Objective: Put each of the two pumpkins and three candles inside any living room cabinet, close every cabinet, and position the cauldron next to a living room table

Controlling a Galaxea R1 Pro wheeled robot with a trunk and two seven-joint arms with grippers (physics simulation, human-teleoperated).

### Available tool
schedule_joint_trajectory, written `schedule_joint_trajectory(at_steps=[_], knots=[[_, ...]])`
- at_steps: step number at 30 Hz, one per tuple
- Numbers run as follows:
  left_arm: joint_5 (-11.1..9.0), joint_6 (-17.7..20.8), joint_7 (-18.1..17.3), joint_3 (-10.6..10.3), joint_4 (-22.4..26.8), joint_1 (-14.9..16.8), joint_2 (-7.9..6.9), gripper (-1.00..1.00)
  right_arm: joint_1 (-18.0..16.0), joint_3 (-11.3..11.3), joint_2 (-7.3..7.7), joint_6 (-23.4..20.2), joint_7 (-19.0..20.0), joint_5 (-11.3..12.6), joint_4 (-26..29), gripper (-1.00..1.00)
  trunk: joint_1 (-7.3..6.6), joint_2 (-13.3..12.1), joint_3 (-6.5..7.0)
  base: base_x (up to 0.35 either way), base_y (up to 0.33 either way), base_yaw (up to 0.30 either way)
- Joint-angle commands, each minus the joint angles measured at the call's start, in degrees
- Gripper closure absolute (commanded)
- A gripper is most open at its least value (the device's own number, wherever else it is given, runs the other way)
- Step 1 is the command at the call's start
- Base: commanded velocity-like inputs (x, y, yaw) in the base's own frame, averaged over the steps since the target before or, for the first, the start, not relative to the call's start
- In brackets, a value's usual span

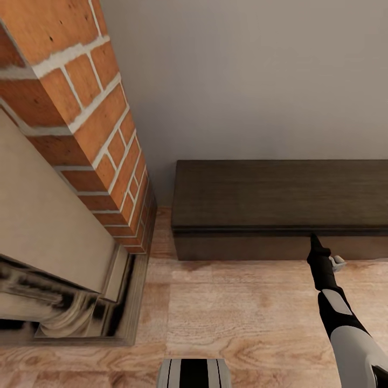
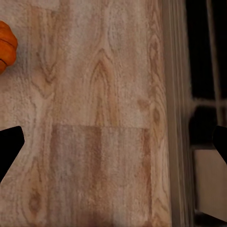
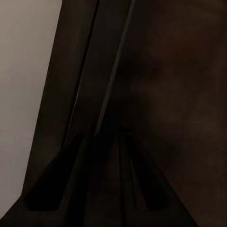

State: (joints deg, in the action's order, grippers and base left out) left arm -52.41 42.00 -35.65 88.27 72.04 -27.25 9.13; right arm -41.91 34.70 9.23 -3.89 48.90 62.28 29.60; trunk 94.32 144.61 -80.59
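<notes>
A brick fireplace [image 1: 81, 161] fills the left; the long dark cabinet [image 1: 280, 207] stands shut against the grey wall [image 1: 242, 75], open wood floor [image 1: 237, 312] before it. The right gripper [image 1: 314, 237] touches its front, fingers together, empty. The left gripper [image 2: 113, 146] hangs spread over floor, a pumpkin [image 2: 6, 46] nearby.
</notes>
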Motion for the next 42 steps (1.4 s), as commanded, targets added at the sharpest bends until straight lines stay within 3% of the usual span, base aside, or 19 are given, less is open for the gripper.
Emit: schedule_joint_trajectory(at_steps=[1,17,31,42], knots=[[-0.24,0.37,0.01,0.05,0.05,0.01,0.01,-1.0,-0.01,-0.07,0.0,-0.4,-0.03,0.22,-0.86,1.0,0.01,0.01,-0.03,-0.001,0.0,0.0],[-0.24,0.37,-0.01,0.06,-0.23,0.01,-0.04,-1.0,-0.01,-0.07,0.0,-0.33,-0.03,0.13,-0.86,1.0,0.01,0.01,-0.03,-0.036,0.0,0.0],[-0.24,0.38,-0.03,0.06,-0.23,0.01,-0.07,-1.0,-0.01,-0.07,-0.01,-0.33,-0.05,0.13,-0.86,1.0,0.01,0.01,-0.03,-0.276,0.0,0.0],[-0.24,0.37,-0.03,0.06,-0.23,0.01,-0.07,-1.0,-0.01,-0.07,-0.01,-0.33,-0.06,0.13,-0.78,1.0,0.01,0.01,-0.03,-0.057,0.0,0.0]])
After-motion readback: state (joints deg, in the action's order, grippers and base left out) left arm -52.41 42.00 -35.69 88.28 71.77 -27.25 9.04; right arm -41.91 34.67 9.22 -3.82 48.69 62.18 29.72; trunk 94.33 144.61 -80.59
